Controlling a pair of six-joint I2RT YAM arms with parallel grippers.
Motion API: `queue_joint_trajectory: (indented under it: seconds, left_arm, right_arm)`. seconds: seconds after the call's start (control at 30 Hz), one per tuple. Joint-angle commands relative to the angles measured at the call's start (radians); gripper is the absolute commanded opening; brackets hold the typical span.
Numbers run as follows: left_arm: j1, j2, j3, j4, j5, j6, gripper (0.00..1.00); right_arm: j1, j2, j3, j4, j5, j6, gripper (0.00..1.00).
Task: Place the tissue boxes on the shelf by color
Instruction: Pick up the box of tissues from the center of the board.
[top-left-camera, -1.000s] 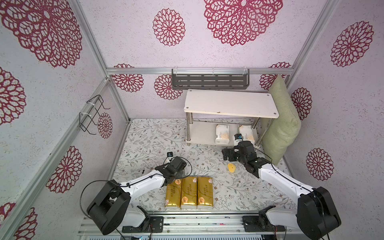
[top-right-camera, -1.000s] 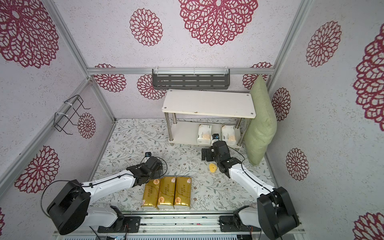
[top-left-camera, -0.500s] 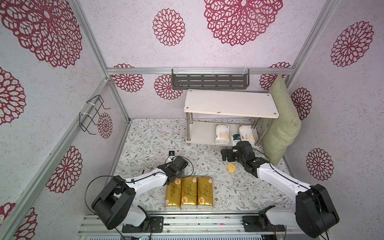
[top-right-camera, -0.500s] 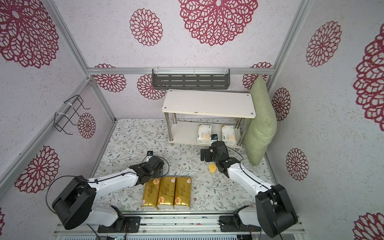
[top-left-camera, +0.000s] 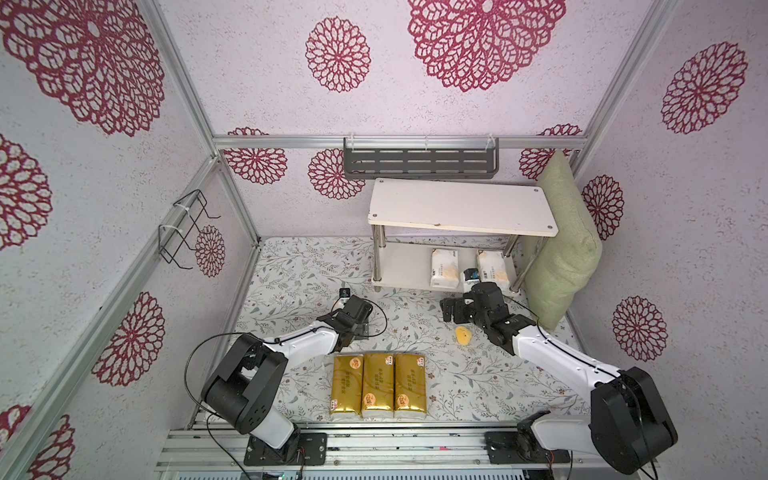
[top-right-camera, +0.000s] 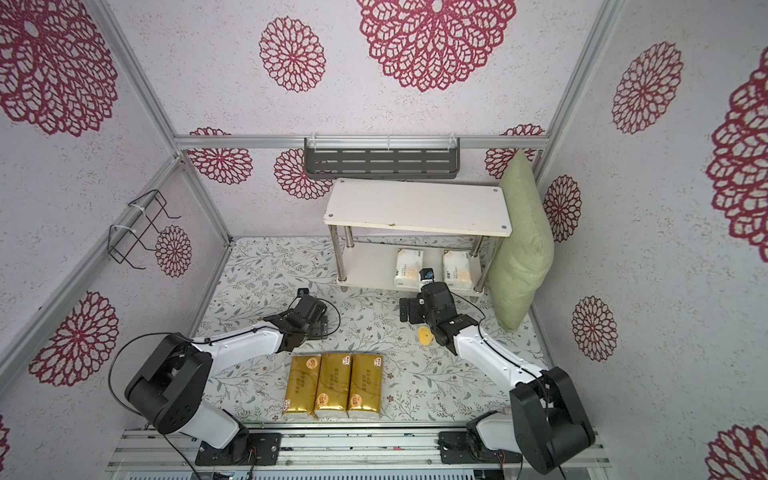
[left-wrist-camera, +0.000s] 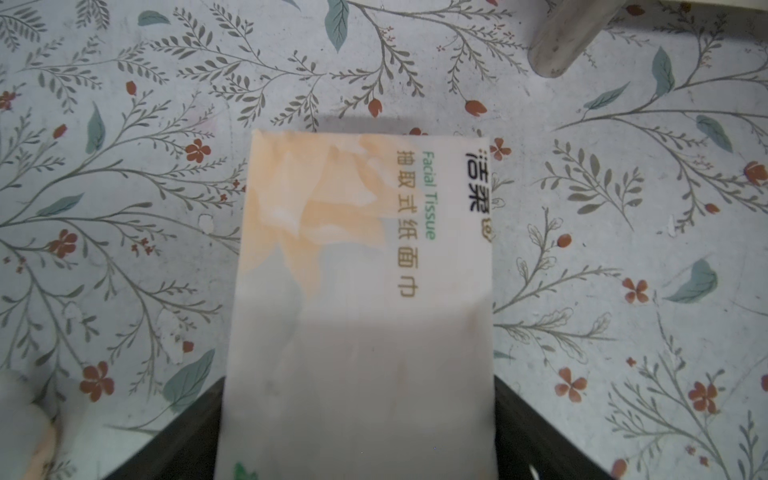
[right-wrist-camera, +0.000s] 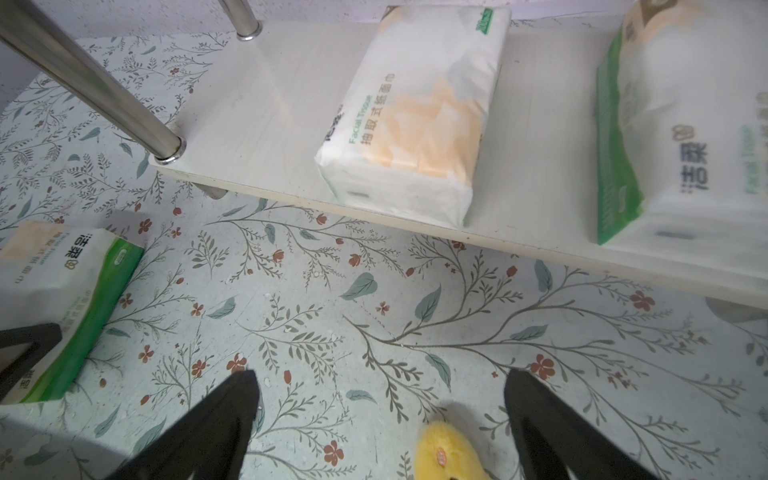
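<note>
Three gold tissue boxes (top-left-camera: 379, 384) (top-right-camera: 332, 384) lie side by side at the front of the floor. Two white tissue boxes (top-left-camera: 444, 268) (top-left-camera: 492, 266) (right-wrist-camera: 415, 124) lie on the lower board of the shelf (top-left-camera: 461, 203) (right-wrist-camera: 270, 104). A third white box (left-wrist-camera: 361, 249) (right-wrist-camera: 54, 282) rests on the floor, hidden under my left gripper (top-left-camera: 357, 328) in both top views. The left gripper (left-wrist-camera: 357, 378) has a jaw against each long side of it; whether they press is unclear. My right gripper (top-left-camera: 453, 311) (right-wrist-camera: 382, 376) hangs open in front of the shelf, holding nothing.
A small yellow lump (top-left-camera: 462, 335) (right-wrist-camera: 449, 453) lies a little nearer me than the right fingers. A green cushion (top-left-camera: 561, 245) leans on the right wall beside the shelf. A grey slotted rack (top-left-camera: 419, 162) and a black wire rack (top-left-camera: 183, 232) hang on the walls.
The right gripper has hardly moved. The left gripper has stayed over the white box, edging slightly toward the shelf.
</note>
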Motion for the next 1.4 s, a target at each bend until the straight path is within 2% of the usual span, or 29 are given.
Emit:
queue_joint_trajectory:
  seconds: [0.0,0.27,0.53,1.1,1.37]
  left_arm:
    - [0.014,0.01,0.016,0.049,0.012,0.025,0.99]
    - [0.009,-0.069,-0.022,0.014,-0.002,-0.033,0.97]
    - [-0.003,-0.138,-0.115,0.075,-0.001,-0.041,0.97]
    - [-0.05,-0.164,-0.249,0.215,-0.015,-0.015,0.97]
    - [-0.051,-0.111,-0.265,0.276,-0.019,-0.004,0.98]
  right_arm:
    - [0.01,-0.004,0.034,0.012,0.014,0.014,0.99]
    - [0.018,0.002,0.029,0.015,0.018,0.014,0.99]
    - [0.025,0.008,0.027,0.023,0.023,0.016,0.99]
    - [0.034,0.011,0.023,0.024,0.032,0.016,0.99]
    - [0.042,0.021,0.029,0.026,0.032,0.017,0.99]
